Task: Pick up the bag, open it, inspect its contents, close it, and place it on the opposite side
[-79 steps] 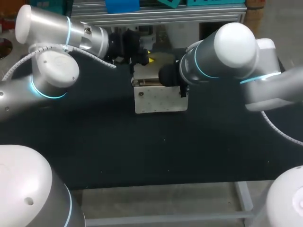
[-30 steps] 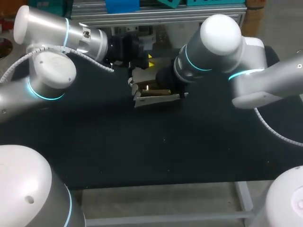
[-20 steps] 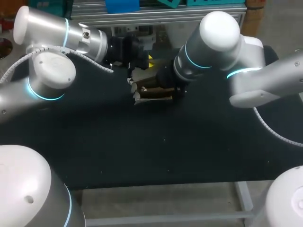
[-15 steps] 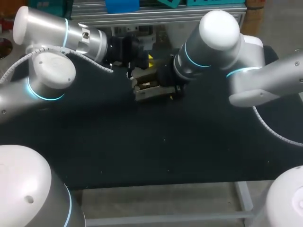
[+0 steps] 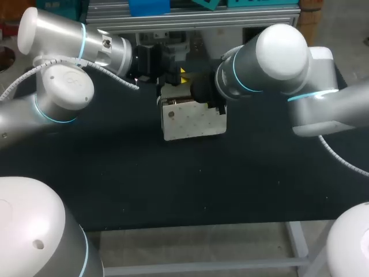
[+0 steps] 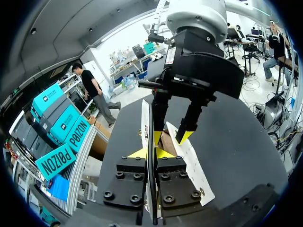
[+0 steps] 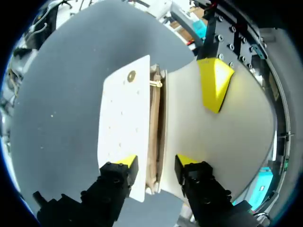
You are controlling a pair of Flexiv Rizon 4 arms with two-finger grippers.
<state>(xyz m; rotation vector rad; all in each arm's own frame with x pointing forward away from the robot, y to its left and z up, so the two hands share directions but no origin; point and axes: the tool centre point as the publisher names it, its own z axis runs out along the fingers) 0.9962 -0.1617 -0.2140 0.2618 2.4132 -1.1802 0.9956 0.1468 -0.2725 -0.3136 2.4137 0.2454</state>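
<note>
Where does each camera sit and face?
Head view: above and behind the robot, looking down on the table; left arm and right arm meet at the bag.
Left wrist view: on the left wrist, looking along the left gripper at the bag and right gripper.
Right wrist view: on the right wrist, looking past its gripper at the bag's top.
Shared: both wrist views show bag and opposite gripper.

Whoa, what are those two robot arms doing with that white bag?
Both arms are working on the white bag, out at the far middle of the black table. The left gripper is pinching the bag's raised flap. The right gripper is at the bag's top edge, where a narrow gap shows the brown inside. It is not gripping yet. The bag has not yet been put down on the other side.
</note>
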